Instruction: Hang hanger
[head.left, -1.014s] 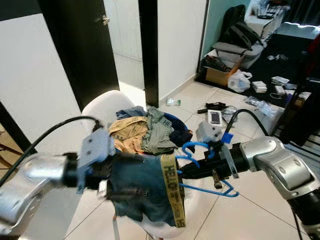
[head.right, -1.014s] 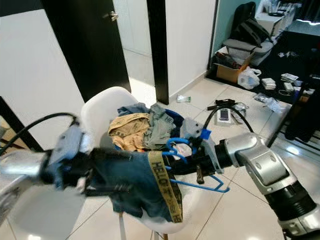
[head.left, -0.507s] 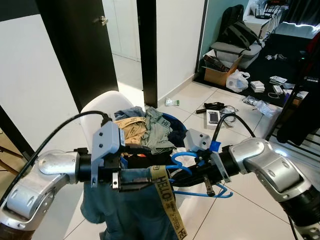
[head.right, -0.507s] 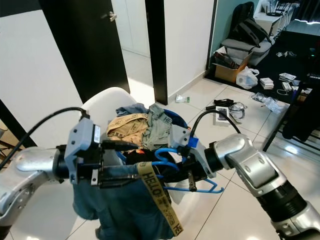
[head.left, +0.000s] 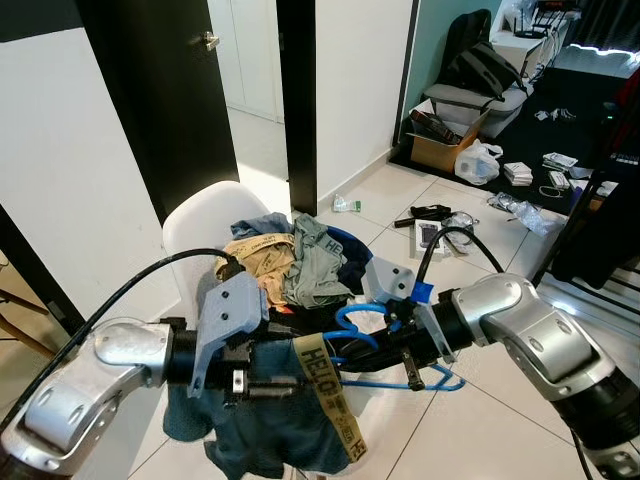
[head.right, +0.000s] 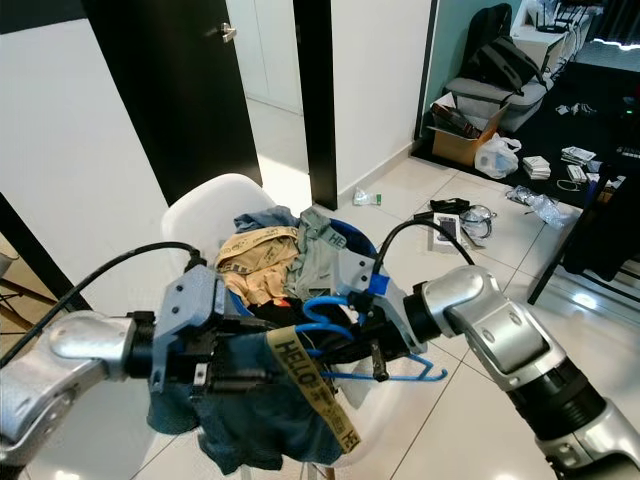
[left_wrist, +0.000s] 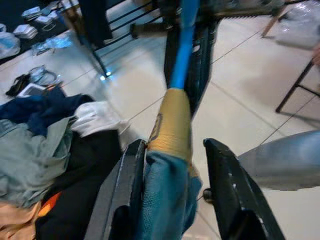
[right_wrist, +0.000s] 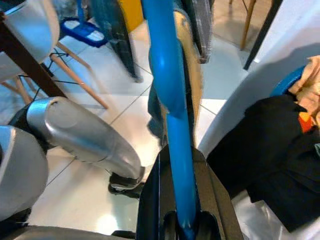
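The white moulded plastic chair stands at about 8 o'clock from the middle of the left eye view, and a heap of crumpled clothes in tan, grey-green and dark blue lies on its seat. In front of the chair both arms meet. The blue-green denim garment with a yellow printed waistband hangs at 6 o'clock from the left gripper, whose two black fingers stand open around the bunched cloth. Just beside it, toward 3 o'clock, the right gripper is clamped on the blue plastic clothes hanger; in the right wrist view the blue bar runs between its fingers. The yellow band lies over one end of the hanger, so I judge the garment is only partly on it. A rail or hook for hanging I cannot find; the dressing and the hanging itself seem still to be done.
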